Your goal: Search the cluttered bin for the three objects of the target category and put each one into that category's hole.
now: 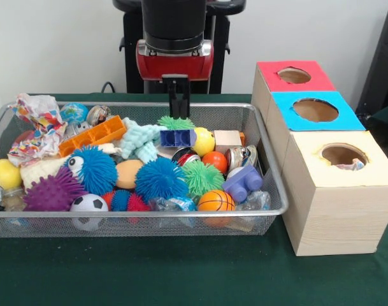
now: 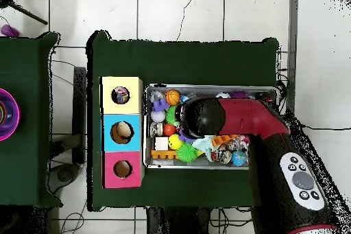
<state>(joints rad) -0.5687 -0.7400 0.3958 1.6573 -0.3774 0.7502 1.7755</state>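
Note:
The wire-mesh bin (image 1: 275, 185) is full of toys. Two crumpled printed paper wads lie at its left end, one at the back (image 1: 37, 113) and one just in front of it (image 1: 29, 148). A third piece of printed paper (image 1: 354, 165) shows inside the hole (image 1: 342, 155) of the yellow-topped box (image 1: 372, 169). My gripper (image 1: 179, 113) hangs shut and empty over the middle of the bin, well above the toys. In the overhead view the arm's head (image 2: 200, 117) hides the gripper, and the yellow box's hole (image 2: 121, 95) holds something coloured.
The blue-topped box (image 1: 286, 105) and the red-topped box (image 1: 270, 71) stand behind the yellow one, right of the bin. The bin also holds spiky balls (image 1: 158, 178), a mint fuzzy toy (image 1: 141, 139), an orange block (image 1: 95, 135), a small basketball (image 1: 215, 201) and several other toys.

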